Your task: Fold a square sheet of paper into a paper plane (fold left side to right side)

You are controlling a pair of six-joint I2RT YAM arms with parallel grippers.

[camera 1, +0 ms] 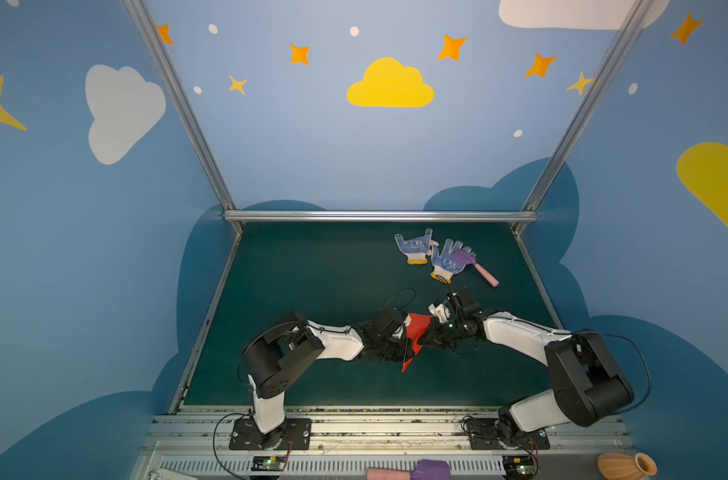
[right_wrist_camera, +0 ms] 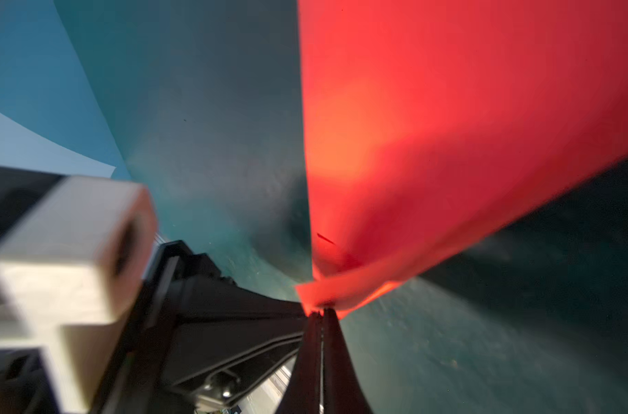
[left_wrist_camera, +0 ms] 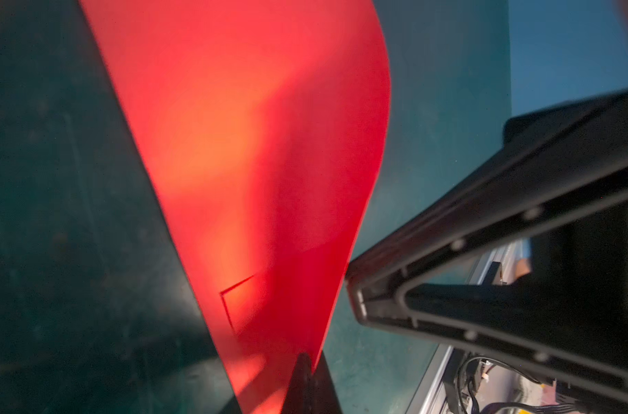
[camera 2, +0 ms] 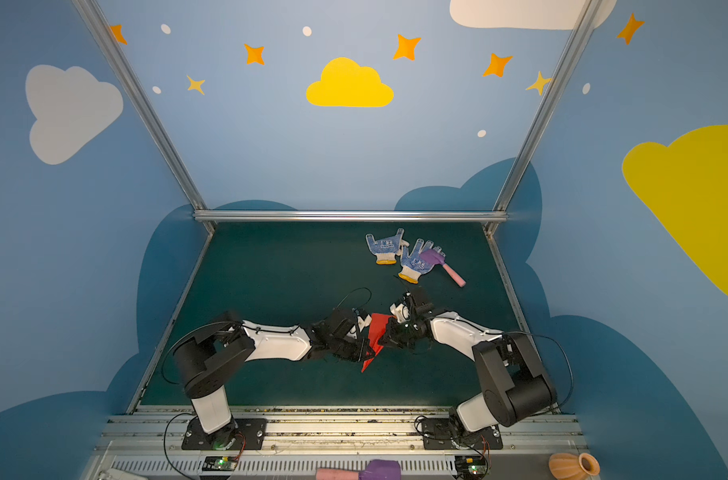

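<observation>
Left claw (left_wrist_camera: 305, 362) pinched shut on red paper (camera 1: 418, 330); right claw (right_wrist_camera: 321, 315) clamped tight on its corner. I hold paper between arms over counter (camera 1: 312, 282), centre-front. Pointed shape formed; wing creases unconfirmed, probably remaining.

Both top views overlook whole table (camera 1: 312, 270); wrist views close on paper (left_wrist_camera: 251, 143).

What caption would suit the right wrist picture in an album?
Right gripper shut on an edge of the red paper, held over the green table.
</observation>
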